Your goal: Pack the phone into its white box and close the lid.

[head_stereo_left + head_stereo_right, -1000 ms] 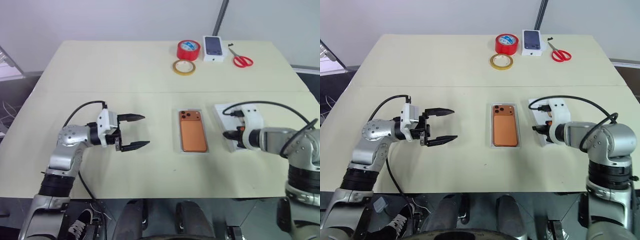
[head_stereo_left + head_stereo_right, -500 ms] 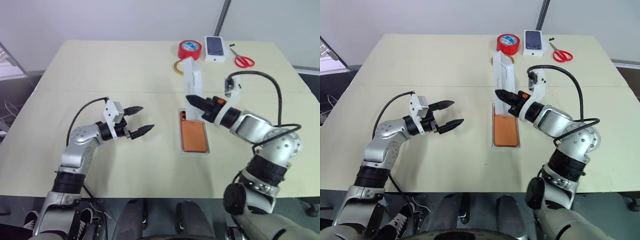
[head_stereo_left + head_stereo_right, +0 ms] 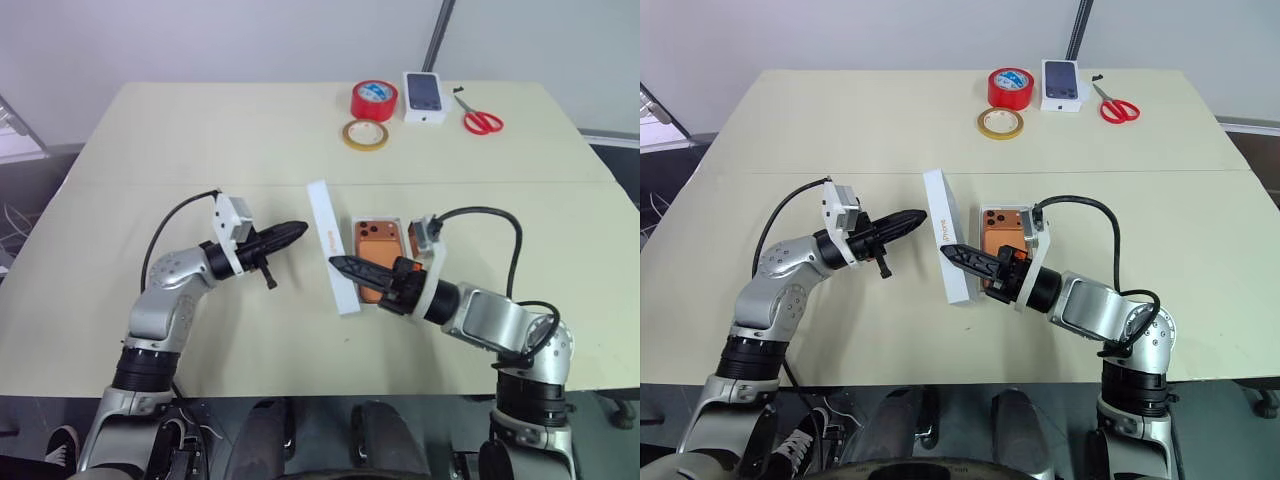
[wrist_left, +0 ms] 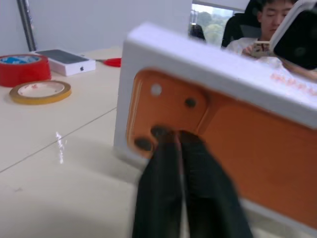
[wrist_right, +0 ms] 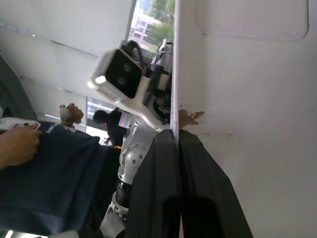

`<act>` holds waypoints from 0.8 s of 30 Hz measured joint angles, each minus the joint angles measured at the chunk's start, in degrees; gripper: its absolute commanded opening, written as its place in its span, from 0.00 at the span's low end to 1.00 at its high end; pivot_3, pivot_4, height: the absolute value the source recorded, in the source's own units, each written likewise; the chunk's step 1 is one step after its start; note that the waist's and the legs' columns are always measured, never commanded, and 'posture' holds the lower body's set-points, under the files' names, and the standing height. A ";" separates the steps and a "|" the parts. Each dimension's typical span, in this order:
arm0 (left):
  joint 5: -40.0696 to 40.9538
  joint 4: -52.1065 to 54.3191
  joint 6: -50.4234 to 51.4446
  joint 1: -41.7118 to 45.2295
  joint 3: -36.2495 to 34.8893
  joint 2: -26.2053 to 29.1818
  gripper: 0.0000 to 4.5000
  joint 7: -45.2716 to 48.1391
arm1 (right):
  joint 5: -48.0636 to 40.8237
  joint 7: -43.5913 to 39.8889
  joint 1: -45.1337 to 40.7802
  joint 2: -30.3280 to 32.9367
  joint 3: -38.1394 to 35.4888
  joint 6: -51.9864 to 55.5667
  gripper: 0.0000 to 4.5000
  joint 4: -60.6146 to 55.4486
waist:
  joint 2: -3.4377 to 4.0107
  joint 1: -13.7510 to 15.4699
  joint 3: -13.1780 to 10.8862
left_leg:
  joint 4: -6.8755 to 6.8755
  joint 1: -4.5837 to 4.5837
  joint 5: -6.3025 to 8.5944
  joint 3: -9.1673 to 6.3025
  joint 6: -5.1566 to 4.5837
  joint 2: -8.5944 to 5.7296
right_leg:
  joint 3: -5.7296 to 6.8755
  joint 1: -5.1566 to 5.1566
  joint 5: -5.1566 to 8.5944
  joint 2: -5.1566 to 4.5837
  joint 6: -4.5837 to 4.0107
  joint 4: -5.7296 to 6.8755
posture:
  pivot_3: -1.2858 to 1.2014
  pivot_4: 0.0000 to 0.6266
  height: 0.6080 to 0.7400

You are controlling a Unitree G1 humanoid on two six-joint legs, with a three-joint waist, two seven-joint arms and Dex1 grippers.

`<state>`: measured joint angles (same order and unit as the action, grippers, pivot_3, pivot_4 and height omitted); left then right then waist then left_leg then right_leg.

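Table (image 3: pixel 200 140), cream top. White box (image 3: pixel 408 232) near centre w/ phone (image 3: pixel 375 243) lying in it, camera end toward far edge. Lid (image 3: pixel 332 258) held up on edge, tilted, just left of box; lower end at or near tabletop, cannot tell which. R gripper (image 3: pixel 340 266) clenched on lid's thin wall, fingers pinched tight together, pointing left across phone. L gripper (image 3: pixel 297 229) clenched, nothing in it, tips close to lid's outer face; contact cannot tell. Far edge: red tape roll (image 3: pixel 375 100), tan tape ring (image 3: pixel 366 134), small carton (image 3: pixel 425 96), scissors (image 3: pixel 482 121).
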<state>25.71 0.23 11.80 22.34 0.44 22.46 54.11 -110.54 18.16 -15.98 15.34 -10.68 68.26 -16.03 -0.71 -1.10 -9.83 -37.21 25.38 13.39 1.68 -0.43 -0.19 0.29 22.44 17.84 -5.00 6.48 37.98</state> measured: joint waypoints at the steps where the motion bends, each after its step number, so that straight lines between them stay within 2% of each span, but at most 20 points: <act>1: -0.38 0.00 -0.20 -0.31 0.18 0.02 0.01 -0.05 | -0.18 0.07 0.00 0.57 1.00 -1.17 0.00 0.06 | 0.00 0.07 0.00 | -0.02 0.00 0.00 0.00 0.00 0.00 | 0.00 -0.01 0.00 0.00 0.00 0.00 | 0.52 0.24 0.91; 6: -2.45 -0.15 -1.76 -2.57 2.45 -1.16 0.01 -0.10 | -0.46 1.46 -0.79 2.79 4.31 -7.07 0.00 4.05 | -0.01 0.60 0.00 | -0.10 0.02 0.00 0.00 0.00 -0.02 | 0.00 -0.05 0.00 -0.04 0.00 -0.01 | 0.52 0.24 0.91; 13: -5.33 -4.93 -4.76 -1.97 5.57 -6.27 0.01 -1.80 | 2.17 -0.09 -2.45 4.97 4.86 -11.58 0.00 7.92 | -0.01 0.49 0.01 | -0.12 0.02 0.01 0.01 -0.02 0.00 | 0.00 -0.05 0.00 -0.02 0.00 0.00 | 0.52 0.24 0.91; 16: -6.60 -8.15 -5.90 -0.25 5.85 -8.75 0.00 -2.97 | 3.63 -1.81 -2.35 5.78 4.71 -12.32 0.22 8.46 | -0.03 0.65 0.01 | -0.15 0.02 0.01 0.00 -0.02 -0.01 | 0.01 -0.07 0.00 -0.03 0.01 0.00 | 0.52 0.24 0.91; 21: -8.09 -11.83 -7.89 1.66 7.86 -11.59 0.00 -2.72 | 4.70 -3.75 0.22 9.65 3.37 -12.44 0.77 8.41 | -0.03 0.69 0.01 | -0.15 0.04 0.03 0.01 -0.05 -0.02 | 0.01 -0.07 0.00 -0.04 0.01 -0.02 | 0.52 0.24 0.91; 24: -9.02 -15.79 -9.67 4.07 9.15 -14.13 0.00 -2.19 | 9.28 -9.39 2.62 17.19 0.10 -11.98 0.77 6.96 | -0.03 1.32 0.01 | -0.22 0.04 0.04 0.04 -0.08 -0.04 | 0.01 -0.10 0.00 -0.04 0.01 -0.04 | 0.52 0.24 0.91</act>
<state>16.69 -15.56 2.13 26.41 9.59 8.33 51.92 -101.26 8.77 -13.36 32.52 -10.58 56.28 -9.07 -0.73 0.22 -9.81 -37.43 25.42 13.43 1.72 -0.50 -0.23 0.30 22.35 17.84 -5.05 6.49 37.93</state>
